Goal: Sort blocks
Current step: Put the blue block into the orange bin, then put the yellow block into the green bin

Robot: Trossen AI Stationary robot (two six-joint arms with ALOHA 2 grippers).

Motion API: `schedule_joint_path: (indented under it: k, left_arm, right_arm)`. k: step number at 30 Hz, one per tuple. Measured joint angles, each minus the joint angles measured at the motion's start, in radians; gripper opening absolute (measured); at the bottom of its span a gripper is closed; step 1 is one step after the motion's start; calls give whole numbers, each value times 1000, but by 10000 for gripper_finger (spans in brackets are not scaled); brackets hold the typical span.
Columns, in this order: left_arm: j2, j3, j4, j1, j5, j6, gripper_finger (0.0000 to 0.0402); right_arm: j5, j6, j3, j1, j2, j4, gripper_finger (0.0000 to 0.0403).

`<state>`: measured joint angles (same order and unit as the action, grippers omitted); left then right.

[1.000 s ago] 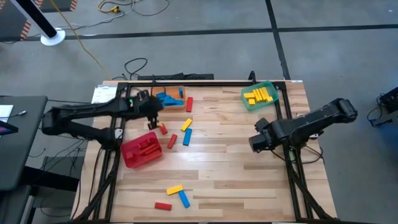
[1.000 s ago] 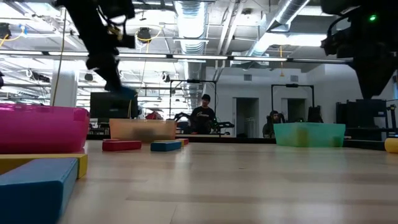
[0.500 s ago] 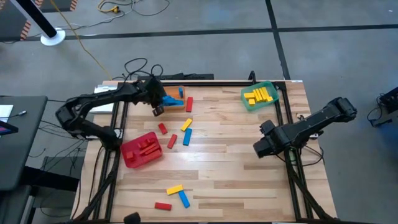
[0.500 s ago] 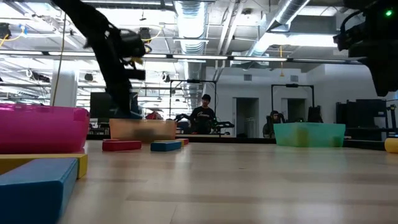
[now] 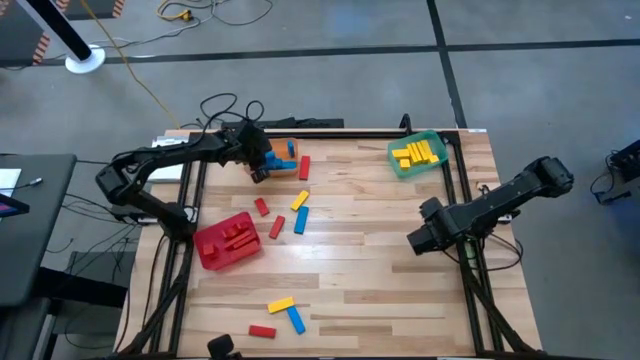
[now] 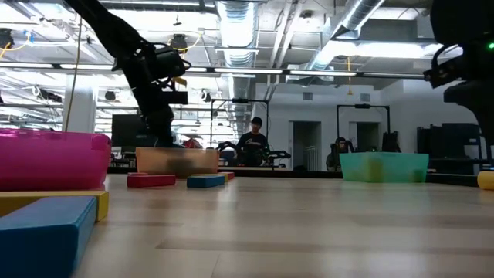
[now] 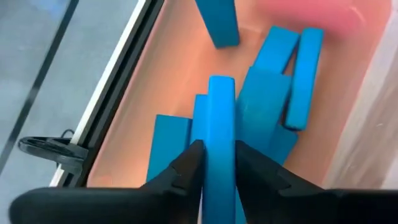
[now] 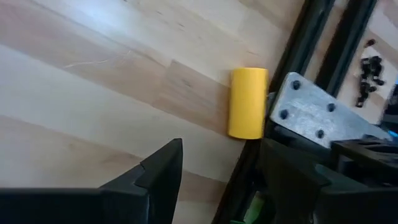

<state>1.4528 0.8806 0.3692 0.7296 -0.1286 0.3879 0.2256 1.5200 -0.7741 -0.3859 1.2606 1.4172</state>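
Observation:
My left gripper (image 5: 260,170) is over the orange bin (image 5: 283,147) at the table's far left, shut on a blue block (image 7: 221,124). Several more blue blocks (image 7: 273,93) lie in that bin. In the low view its fingers (image 6: 164,137) dip behind the bin's wall (image 6: 176,161). My right gripper (image 5: 420,240) hangs open over the table's right side. A yellow block (image 8: 249,102) lies on the wood against the frame rail, beyond the fingertips. Loose red, yellow and blue blocks (image 5: 299,200) lie mid-table, and others (image 5: 282,303) lie near the front edge. My left gripper pinches the blue block between its two fingers, one on each broad face (image 7: 211,163); the block stands on edge. The fingers slant down into the orange bin and lie along the block. Its free end (image 7: 221,84) points down over the blocks lying there; whether it touches them I cannot tell.
A red bin (image 5: 228,242) with red blocks stands at the left, and a green bin (image 5: 417,155) with yellow blocks at the far right. Black frame rails (image 5: 455,180) run along the table's sides. People stand in the room beyond the table (image 6: 251,143).
My left gripper has carried the blue block from above the loose blocks toward the table's far edge and down into the orange bin. My right gripper has sunk a little over the table's right side, still open.

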Motion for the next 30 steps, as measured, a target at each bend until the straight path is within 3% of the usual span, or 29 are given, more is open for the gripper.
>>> schedule_joint_path:
  k: [13, 20, 30]
  left_arm:
    - [-13, 45, 41, -15, 36, -65, 208]
    - [-116, 77, 38, -108, 72, -96, 213]
    - [-275, 88, 35, -322, 72, -137, 211]
  right_arm:
    - [0, 24, -1, 0, 0, -4, 218]
    - [0, 82, 0, 0, 0, -56, 221]
    - [1, 123, 72, 5, 5, -210, 221]
